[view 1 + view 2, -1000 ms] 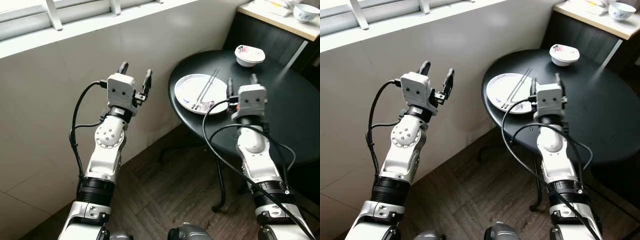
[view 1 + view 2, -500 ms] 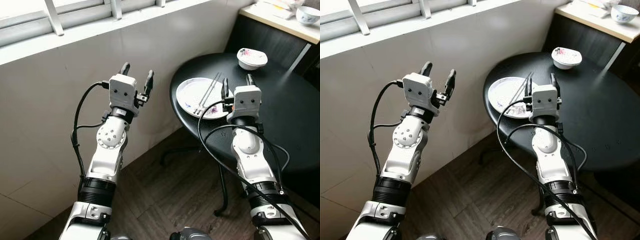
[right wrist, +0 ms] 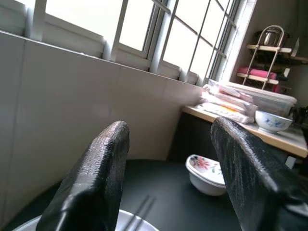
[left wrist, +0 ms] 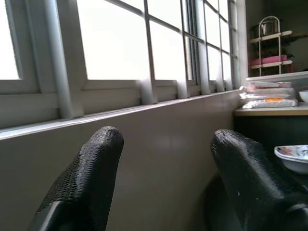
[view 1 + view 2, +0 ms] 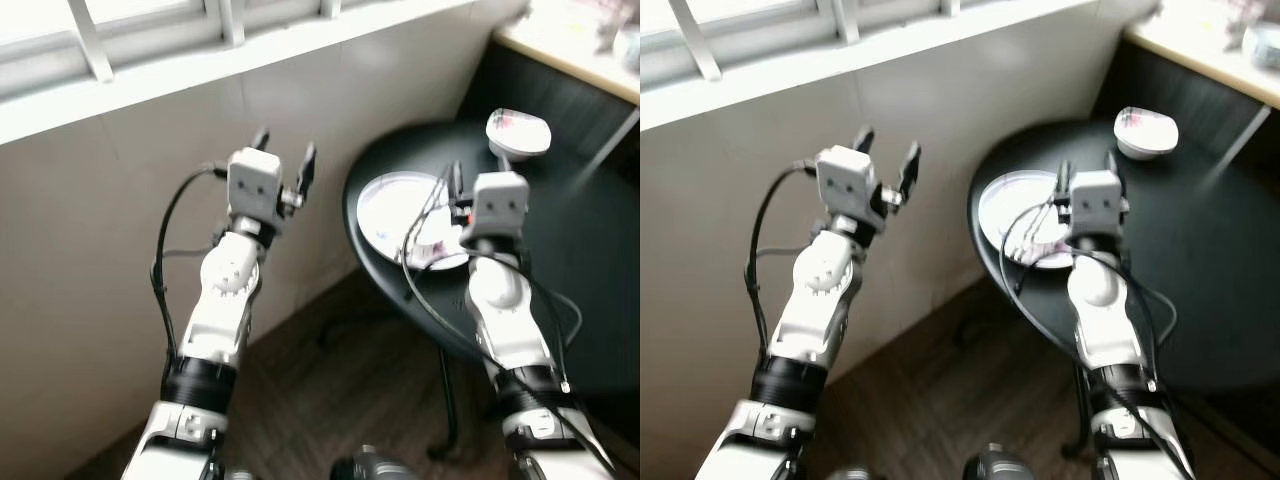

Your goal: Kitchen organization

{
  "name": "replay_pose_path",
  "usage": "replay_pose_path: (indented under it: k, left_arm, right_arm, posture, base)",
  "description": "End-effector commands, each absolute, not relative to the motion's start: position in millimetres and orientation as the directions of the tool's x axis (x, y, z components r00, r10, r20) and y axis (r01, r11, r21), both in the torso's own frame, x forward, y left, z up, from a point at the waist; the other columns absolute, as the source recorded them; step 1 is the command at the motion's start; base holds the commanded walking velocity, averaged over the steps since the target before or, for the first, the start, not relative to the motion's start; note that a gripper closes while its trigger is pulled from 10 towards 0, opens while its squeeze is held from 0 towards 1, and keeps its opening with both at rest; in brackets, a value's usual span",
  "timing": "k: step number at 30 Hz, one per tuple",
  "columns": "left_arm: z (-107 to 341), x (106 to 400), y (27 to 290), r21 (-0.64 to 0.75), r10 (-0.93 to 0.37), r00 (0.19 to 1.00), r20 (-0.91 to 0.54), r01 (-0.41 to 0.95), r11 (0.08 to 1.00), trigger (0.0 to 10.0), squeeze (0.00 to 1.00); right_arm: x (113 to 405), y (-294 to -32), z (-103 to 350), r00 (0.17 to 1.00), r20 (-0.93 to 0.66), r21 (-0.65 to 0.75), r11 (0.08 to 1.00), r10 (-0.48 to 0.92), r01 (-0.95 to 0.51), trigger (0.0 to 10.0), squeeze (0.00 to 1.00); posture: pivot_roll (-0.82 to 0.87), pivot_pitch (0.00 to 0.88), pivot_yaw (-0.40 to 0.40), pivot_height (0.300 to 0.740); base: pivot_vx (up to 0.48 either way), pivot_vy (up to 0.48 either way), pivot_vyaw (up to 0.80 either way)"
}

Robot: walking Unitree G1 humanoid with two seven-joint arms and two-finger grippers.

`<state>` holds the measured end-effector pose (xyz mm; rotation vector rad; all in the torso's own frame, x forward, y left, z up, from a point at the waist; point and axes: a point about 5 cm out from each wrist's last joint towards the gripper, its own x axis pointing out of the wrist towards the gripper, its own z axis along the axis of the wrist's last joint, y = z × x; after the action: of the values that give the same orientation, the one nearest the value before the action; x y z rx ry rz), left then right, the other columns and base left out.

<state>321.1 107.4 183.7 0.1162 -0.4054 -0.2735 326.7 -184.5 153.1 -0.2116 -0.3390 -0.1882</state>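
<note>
A white plate (image 5: 395, 205) with a pair of chopsticks (image 5: 432, 192) across it lies at the left edge of the round black table (image 5: 590, 260). A small flowered bowl (image 5: 518, 130) stands farther back on the table, and the right wrist view shows the same bowl (image 3: 208, 172). My right gripper (image 5: 480, 172) hovers open just right of the plate, nothing between its fingers (image 3: 96, 178). My left gripper (image 5: 285, 145) is raised open in front of the tiled wall, left of the table, and holds nothing.
A tiled wall with a window sill (image 5: 200, 70) runs along the left. A counter (image 3: 240, 122) behind the table carries plastic packages (image 3: 240, 103) and a blue-patterned bowl (image 3: 273, 120). A metal rack (image 3: 269, 53) stands beyond. The wooden floor (image 5: 340, 400) lies below.
The whole picture has shifted and blurred, so the camera is moving. My right gripper has moved forward along the plate's right side. The left gripper stays raised.
</note>
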Motion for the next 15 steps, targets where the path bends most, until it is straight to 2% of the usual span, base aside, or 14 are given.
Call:
replay_pose_path:
  k: [1,5,7,9,14,15]
  left_arm:
    - [185,322,111,0.175,-0.277,0.885,0.375,0.226,0.958,10.0,0.00]
    - [185,322,111,0.176,-0.279,0.884,0.375,0.228,0.958,10.0,0.00]
    - [185,323,111,0.175,-0.282,0.884,0.373,0.231,0.957,10.0,0.00]
    - [185,323,110,0.174,-0.283,0.885,0.371,0.233,0.957,10.0,0.00]
    - [184,322,107,0.175,-0.298,0.882,0.366,0.250,0.952,10.0,0.00]
    - [184,322,107,0.175,-0.300,0.881,0.365,0.252,0.952,10.0,0.00]
  right_arm:
    - [329,-181,153,0.929,0.339,-0.159,0.964,-0.149,0.212,10.0,0.00]
    - [329,-182,149,0.937,0.305,-0.139,0.965,-0.172,0.223,10.0,0.00]
    - [330,-183,149,0.936,0.310,-0.137,0.966,-0.170,0.221,10.0,0.00]
    - [330,-182,149,0.936,0.308,-0.128,0.967,-0.171,0.219,10.0,0.00]
    - [331,-184,145,0.946,0.263,-0.102,0.970,-0.187,0.220,10.0,0.00]
    - [333,-184,140,0.957,0.216,-0.054,0.976,-0.195,0.211,10.0,0.00]
  posture:
    - [0.00,0.000,-0.059,0.740]
    - [0.00,0.000,-0.059,0.740]
    - [0.00,0.000,-0.059,0.740]
    - [0.00,0.000,-0.059,0.740]
    - [0.00,0.000,-0.059,0.740]
    - [0.00,0.000,-0.059,0.740]
  base:
    - [0.319,0.000,0.00]
    - [0.319,0.000,0.00]
    - [0.270,0.000,-0.80]
    - [0.000,0.000,-0.80]
    - [0.000,0.000,0.00]
    - [0.000,0.000,0.00]
